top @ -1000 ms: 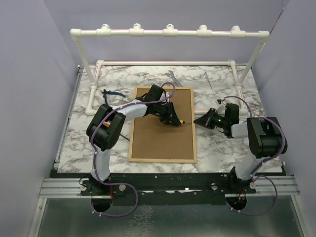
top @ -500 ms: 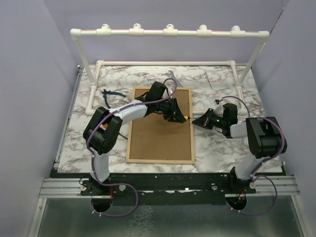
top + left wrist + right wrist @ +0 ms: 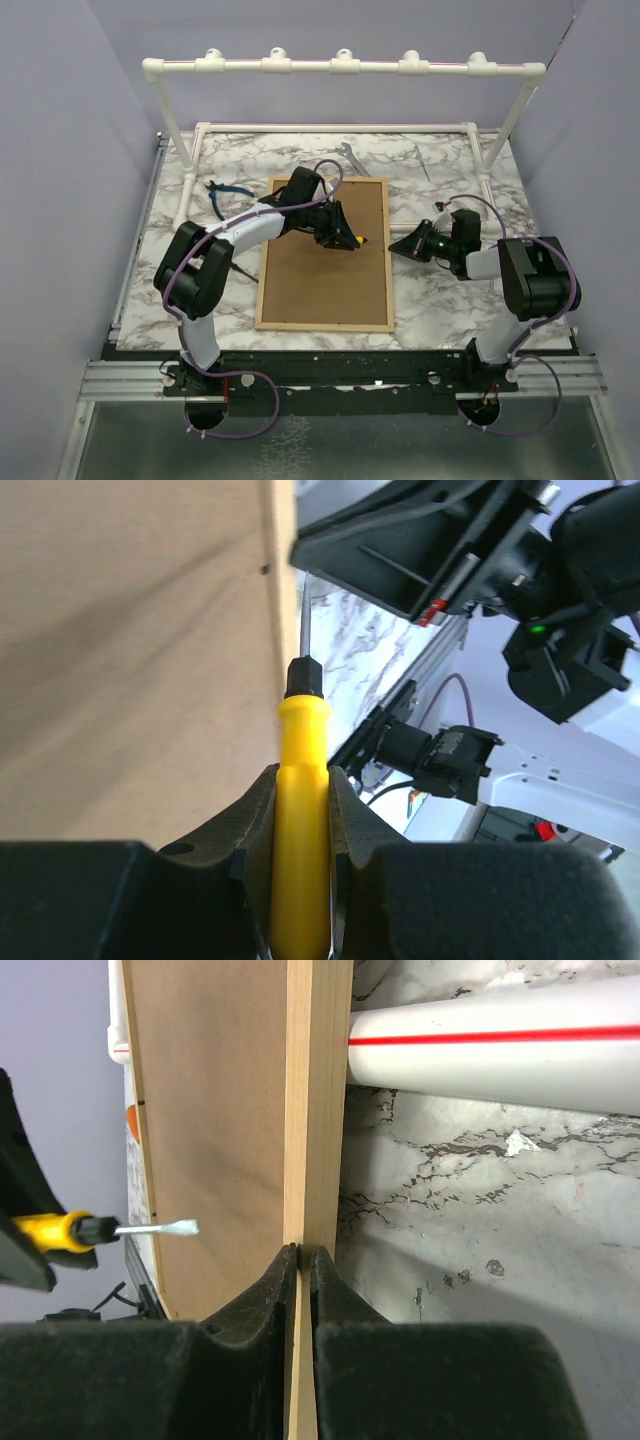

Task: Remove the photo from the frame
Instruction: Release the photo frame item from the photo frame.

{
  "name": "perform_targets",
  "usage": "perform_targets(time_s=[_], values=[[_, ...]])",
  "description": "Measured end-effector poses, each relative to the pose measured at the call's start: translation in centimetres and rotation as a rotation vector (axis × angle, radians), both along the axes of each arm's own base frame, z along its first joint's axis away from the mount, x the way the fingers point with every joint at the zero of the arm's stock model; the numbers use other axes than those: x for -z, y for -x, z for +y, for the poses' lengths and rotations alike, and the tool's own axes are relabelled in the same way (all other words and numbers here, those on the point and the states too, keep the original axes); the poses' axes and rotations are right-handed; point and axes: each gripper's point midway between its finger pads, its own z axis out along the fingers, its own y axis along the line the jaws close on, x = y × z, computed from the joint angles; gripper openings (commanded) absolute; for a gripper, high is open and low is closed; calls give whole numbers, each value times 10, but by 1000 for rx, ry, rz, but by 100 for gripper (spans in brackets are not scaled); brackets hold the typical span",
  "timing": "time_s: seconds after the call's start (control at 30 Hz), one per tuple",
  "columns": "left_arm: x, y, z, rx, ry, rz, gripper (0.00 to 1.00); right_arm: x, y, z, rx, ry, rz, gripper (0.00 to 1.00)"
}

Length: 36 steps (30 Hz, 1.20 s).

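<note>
Top camera sits high behind the arm bases (image 3: pixel 340 375), looking down on the whole frame (image 3: pixel 325 290). Left wrist skims close over its back toward the right edge. Right wrist hugs that same edge from the other side, both catching the screwdriver (image 3: pixel 100 1228).

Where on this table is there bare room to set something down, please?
Bare marble lies near-right, between the frame's right edge and the right arm's base, and near-left, between the frame and the table edge. The far strip by the pipe rack holds tools, and the right gripper and left gripper with its screwdriver crowd the frame's right edge.
</note>
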Motion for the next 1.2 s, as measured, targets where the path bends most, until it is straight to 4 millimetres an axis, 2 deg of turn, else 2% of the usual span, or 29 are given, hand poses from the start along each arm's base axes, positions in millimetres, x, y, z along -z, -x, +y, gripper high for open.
perform_targets(time_s=[0.13, 0.27, 0.5, 1.2], values=[[12, -3, 12, -21, -43, 12, 0, 0, 0, 0, 0, 0, 0, 9], [16, -4, 13, -14, -51, 4, 0, 0, 0, 0, 0, 0, 0, 9], [39, -2, 14, 0, -83, 41, 0, 0, 0, 0, -1, -1, 0, 9], [42, -3, 8, 31, -60, 54, 0, 0, 0, 0, -1, -4, 3, 9]])
